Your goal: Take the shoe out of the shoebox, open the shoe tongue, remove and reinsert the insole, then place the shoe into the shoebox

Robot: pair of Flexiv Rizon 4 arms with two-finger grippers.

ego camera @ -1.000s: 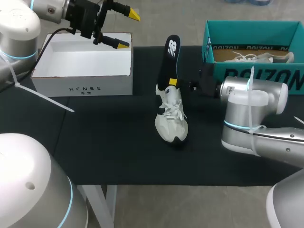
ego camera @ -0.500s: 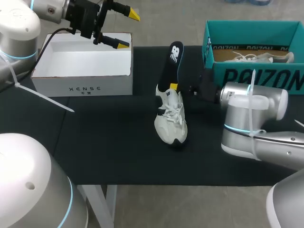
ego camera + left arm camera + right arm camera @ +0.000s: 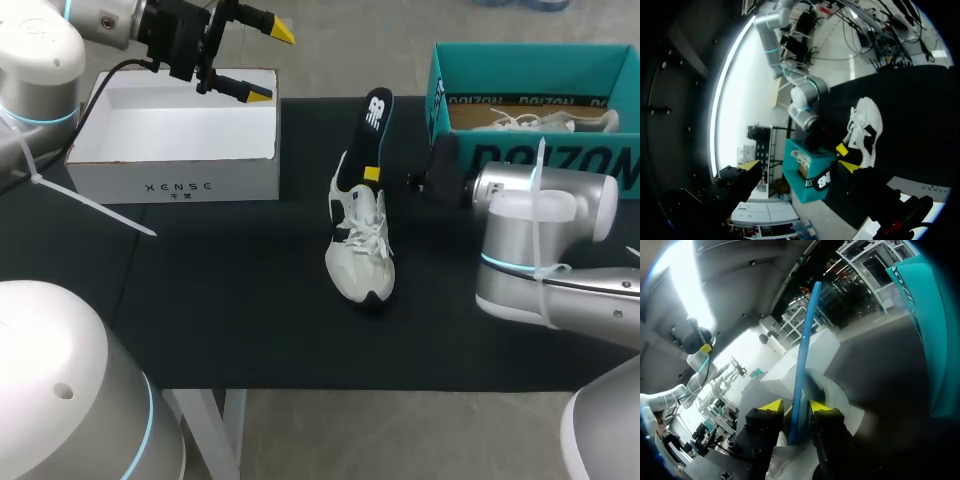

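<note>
A white shoe (image 3: 360, 250) with black trim stands on the black table, toe toward me. A dark insole (image 3: 365, 135) sticks up out of its heel and leans to the right. My right gripper (image 3: 371, 176) is at the insole's lower part. In the right wrist view the insole's blue edge (image 3: 802, 350) stands between the fingers of the right gripper (image 3: 794, 407), which are open with a thin gap on each side, above the shoe (image 3: 835, 395). My left gripper (image 3: 270, 63) hangs open over the white box (image 3: 175, 150). The left wrist view shows the shoe (image 3: 867, 125) and the insole (image 3: 822, 181) from afar.
A teal shoebox (image 3: 530, 160) at the back right holds another white shoe (image 3: 540, 120). The white box is open and sits at the back left. Black table surface (image 3: 230, 300) lies in front of the shoe.
The right gripper's fingers have parted from the insole. The insole's top has tipped to the right, and my right arm has shifted slightly right. The left arm has kept still.
</note>
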